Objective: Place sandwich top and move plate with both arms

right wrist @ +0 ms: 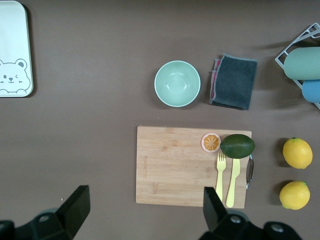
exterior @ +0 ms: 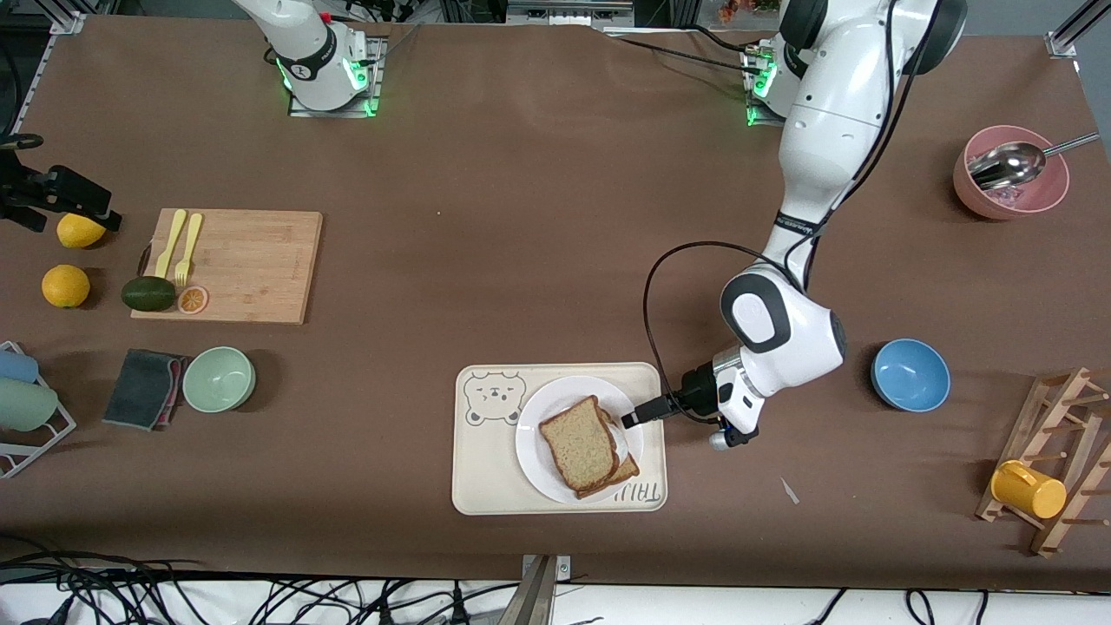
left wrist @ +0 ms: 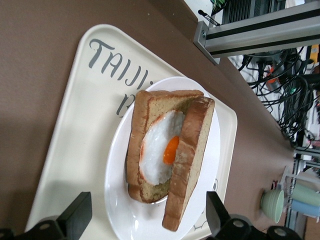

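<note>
The sandwich top (exterior: 577, 444), a plain speckled slice, lies on the white plate (exterior: 538, 451) over the egg slice (exterior: 627, 473). In the left wrist view the sandwich top (left wrist: 192, 150) leans tilted on the egg slice (left wrist: 160, 150), with the egg showing between them. The plate (left wrist: 125, 210) sits on the cream bear tray (exterior: 486, 469). My left gripper (exterior: 634, 418) is open and empty at the plate's rim toward the left arm's end, its fingers (left wrist: 75, 217) wide apart. My right gripper (right wrist: 145, 212) is open and empty, high over the table near the cutting board (right wrist: 192, 167).
A blue bowl (exterior: 910, 374) sits beside the left arm. A green bowl (exterior: 219, 378), a grey cloth (exterior: 143, 388), the cutting board (exterior: 252, 265) with avocado and cutlery, and two lemons (exterior: 66, 286) lie toward the right arm's end. A pink bowl (exterior: 1011, 174) and a cup rack (exterior: 1055, 473) stand at the left arm's end.
</note>
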